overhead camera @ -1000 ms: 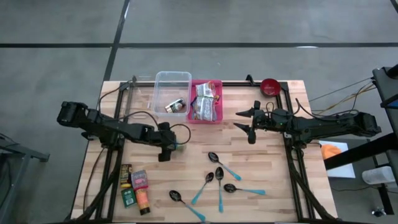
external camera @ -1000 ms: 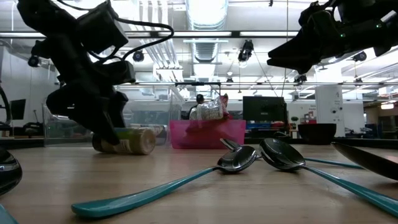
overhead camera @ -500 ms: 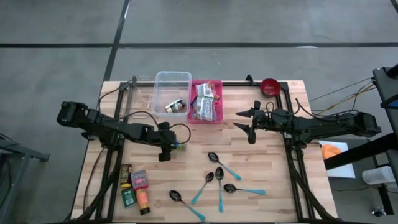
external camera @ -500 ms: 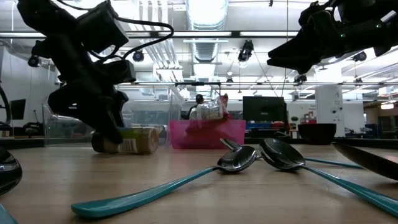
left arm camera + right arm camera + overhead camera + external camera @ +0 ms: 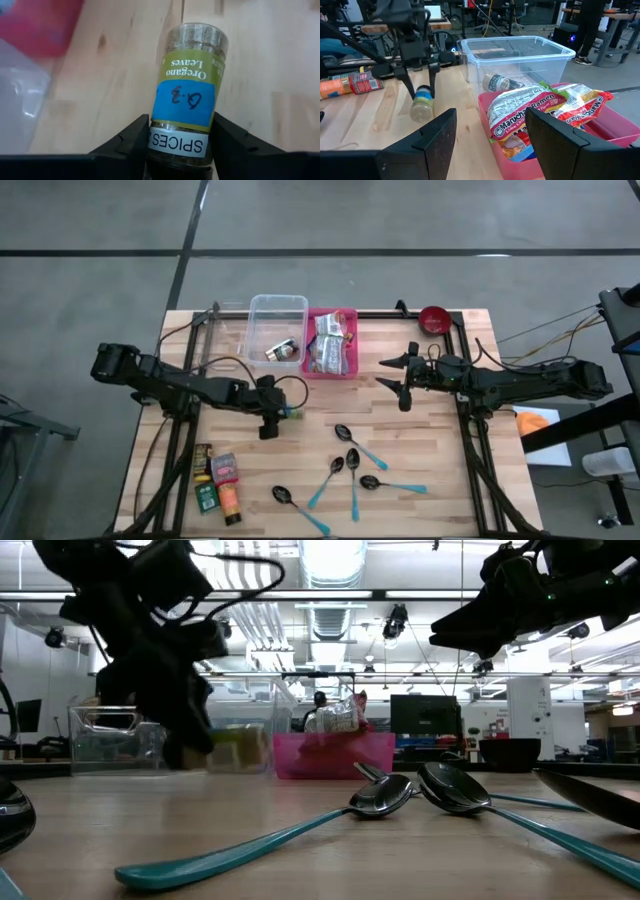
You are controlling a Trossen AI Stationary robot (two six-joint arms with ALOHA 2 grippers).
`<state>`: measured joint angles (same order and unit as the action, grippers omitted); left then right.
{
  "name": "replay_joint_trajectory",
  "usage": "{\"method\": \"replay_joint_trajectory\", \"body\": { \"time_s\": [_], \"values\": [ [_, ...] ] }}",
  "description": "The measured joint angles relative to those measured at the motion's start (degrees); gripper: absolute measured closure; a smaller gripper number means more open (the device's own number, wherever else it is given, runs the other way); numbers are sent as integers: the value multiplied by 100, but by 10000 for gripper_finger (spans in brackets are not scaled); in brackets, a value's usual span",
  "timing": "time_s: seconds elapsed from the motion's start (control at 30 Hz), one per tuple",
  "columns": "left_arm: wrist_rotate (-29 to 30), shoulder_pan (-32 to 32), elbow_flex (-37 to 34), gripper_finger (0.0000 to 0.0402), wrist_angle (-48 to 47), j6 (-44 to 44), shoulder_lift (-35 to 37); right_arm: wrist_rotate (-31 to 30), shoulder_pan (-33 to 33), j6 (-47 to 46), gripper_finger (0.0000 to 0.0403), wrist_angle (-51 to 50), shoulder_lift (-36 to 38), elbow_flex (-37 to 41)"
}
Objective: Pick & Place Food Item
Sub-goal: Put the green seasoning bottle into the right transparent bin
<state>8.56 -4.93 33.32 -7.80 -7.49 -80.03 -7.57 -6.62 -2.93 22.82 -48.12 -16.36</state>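
A spice jar [image 5: 189, 90] with a green and blue "Oregano Leaves" label hangs in my left gripper [image 5: 272, 418], which is shut on it left of the table's middle. In the right wrist view the jar [image 5: 421, 107] is clear of the wood. A clear bin [image 5: 277, 330] at the far side has another jar [image 5: 284, 351] lying on its floor. Against its right side stands a pink bin [image 5: 331, 343] of ramen packets. My right gripper [image 5: 400, 380] hovers open right of the bins, touching nothing. My left gripper pinches the jar between its two fingers [image 5: 132, 137] at the "SPICES" band [image 5: 177, 145], near the jar's end closest to the wrist. The fingers slant down from the table's left and lie along the jar. The jar hangs tilted beyond the fingertips, lifted clear of the table.
Several teal-handled spoons [image 5: 350, 470] lie spread over the near middle of the table. Food packets and a bottle [image 5: 220, 480] lie at the near left. A red bowl [image 5: 434, 318] sits at the far right corner. Bare wood shows between the arms.
The jar lay on its side on the table between my left gripper's fingers. My left gripper has risen a little with it, and the jar now hangs tilted, clear of the wood. My right arm has kept still.
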Motion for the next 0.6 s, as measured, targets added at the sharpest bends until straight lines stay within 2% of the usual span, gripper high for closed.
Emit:
{"method": "replay_joint_trajectory", "body": {
  "time_s": [0.2, 0.37, 0.5, 0.6],
  "values": [
    [284, 0, 500, 233, -293, 0, 285, 0, 1, 8, 168, -5, 0, 2],
    [780, 0, 1005, 232, -473, 1, 621, 2, 1, 8, 168, -7, 0, 2],
    [1404, 0, 1432, 232, -772, -58, 836, 2, 1, 9, 168, -6, 0, 2],
    [2086, 21, 1849, 232, -1273, -684, 875, 1, 0, -1, 168, -6, 0, 2]
  ]
}}
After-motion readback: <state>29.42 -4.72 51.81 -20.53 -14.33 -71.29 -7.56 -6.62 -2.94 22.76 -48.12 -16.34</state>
